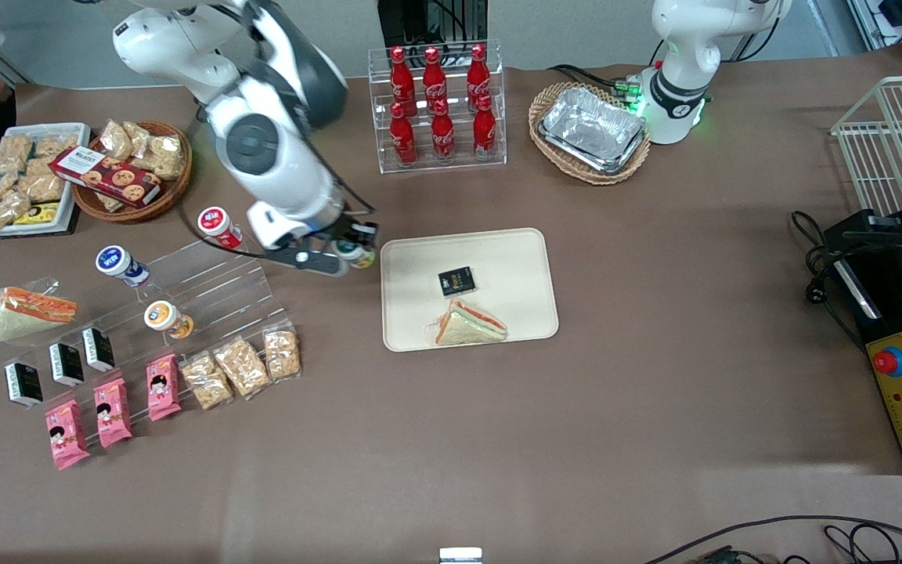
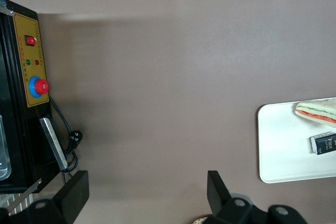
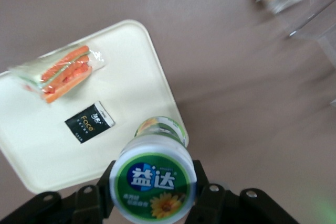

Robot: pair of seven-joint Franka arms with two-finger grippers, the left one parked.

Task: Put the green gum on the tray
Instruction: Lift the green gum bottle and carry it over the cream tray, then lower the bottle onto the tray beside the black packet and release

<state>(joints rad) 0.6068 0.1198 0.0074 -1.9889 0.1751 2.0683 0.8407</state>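
Note:
My right gripper (image 1: 354,252) is shut on the green gum (image 3: 152,181), a small canister with a green lid, and holds it in the air beside the tray's edge that faces the working arm's end of the table. The gum also shows in the front view (image 1: 353,254) between the fingers. The tray (image 1: 412,270) is a cream rectangle in the middle of the table; it also shows in the right wrist view (image 3: 142,77) and the left wrist view (image 2: 278,150). On the tray lie a wrapped sandwich (image 1: 468,324) and a small black packet (image 1: 456,281).
A clear stepped stand (image 1: 208,290) toward the working arm's end holds red-lidded (image 1: 218,225), blue-lidded (image 1: 119,263) and orange-lidded (image 1: 167,318) canisters, snack bags and pink packets. A rack of cola bottles (image 1: 437,106) and a basket of foil trays (image 1: 592,131) stand farther from the camera.

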